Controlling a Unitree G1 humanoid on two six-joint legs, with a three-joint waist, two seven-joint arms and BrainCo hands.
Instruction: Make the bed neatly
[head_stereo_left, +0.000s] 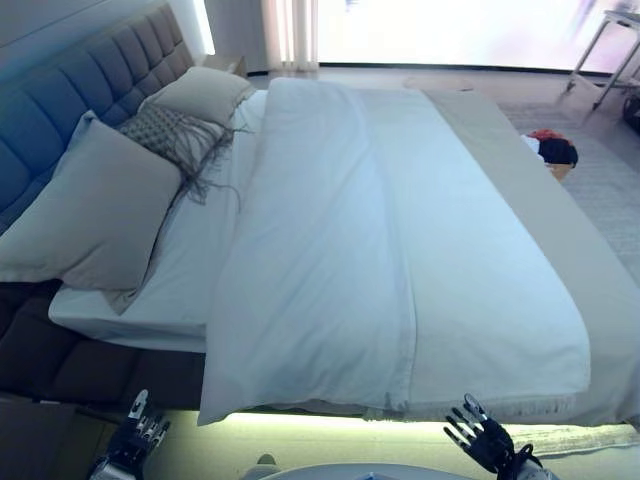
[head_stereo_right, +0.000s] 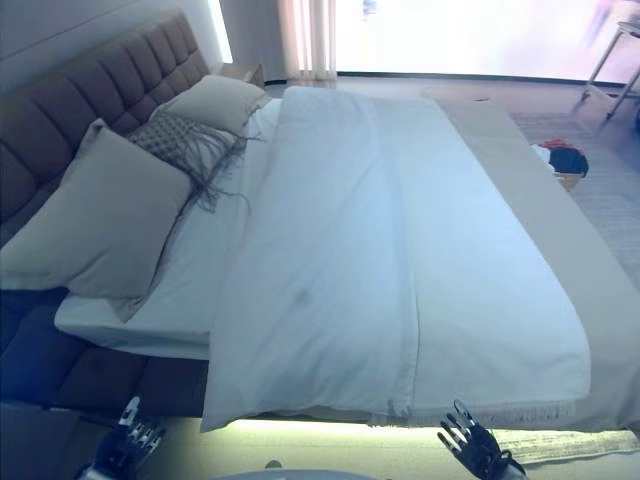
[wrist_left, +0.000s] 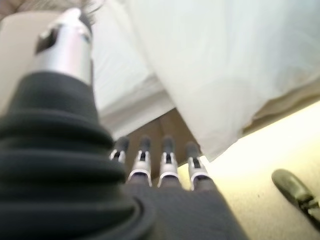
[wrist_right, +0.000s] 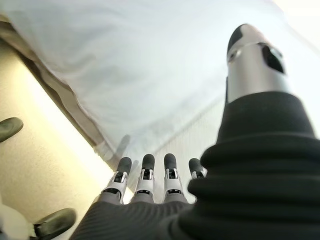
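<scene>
Both hands, left hand (head_stereo_left: 135, 440) and right hand (head_stereo_left: 480, 432), are held with fingers apart below the duvet (head_stereo_left: 400, 270). Its near edge should be gripped evenly and pulled straight.

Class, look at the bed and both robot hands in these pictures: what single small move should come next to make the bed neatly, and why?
Probably reach the left hand up to the near corner of the white duvet and draw it toward the pillows. The duvet stops short of them, leaving bare sheet, and lies skewed. Both hands, the right hand too, hang open below the bed edge, holding nothing.
</scene>
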